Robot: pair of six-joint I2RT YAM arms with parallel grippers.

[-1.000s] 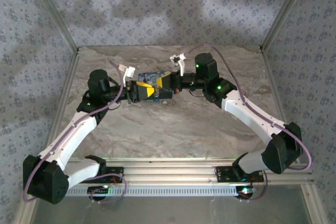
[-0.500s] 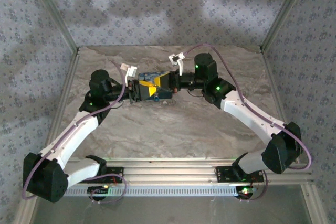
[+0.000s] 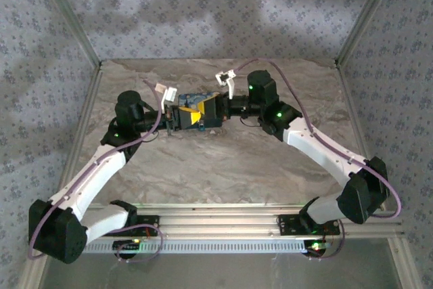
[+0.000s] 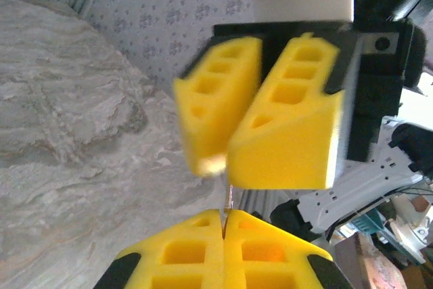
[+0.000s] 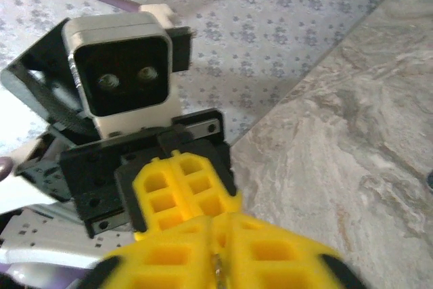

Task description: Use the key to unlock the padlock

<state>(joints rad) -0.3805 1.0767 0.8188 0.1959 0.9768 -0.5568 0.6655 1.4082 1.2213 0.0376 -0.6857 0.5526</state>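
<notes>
1. The left tool (image 4: 223, 220), seen from its own wrist, has its two yellow fingers (image 4: 270, 252) pressed together with no gap at the seam; a thin metal blade, the key (image 4: 230, 201), stands up out of that seam, so the tool is clamped on it.
2. The right tool (image 5: 216, 256), seen from its own wrist, has its yellow fingers slightly apart, with a small grey metal bit between them; from the left wrist its fingers narrow to a point where a small, pale, brassy glint sits; this reads as the other end of the key, though it is too blurred to make out its shape.
3. The key's blade reaches up to the right tool's fingertips; whether it is inside the lock I cannot tell.
4. The two tools face each other tip to tip; in the top view they meet over the far middle of the grey marbled surface (image 3: 223, 167).
5. A blue painted box (image 3: 190, 99) shows just behind the meeting fingertips; whether it touches either tool I cannot tell.
6. The left arm reaches in from the left and the right arm from the right; a purple cable runs along each.
</notes>
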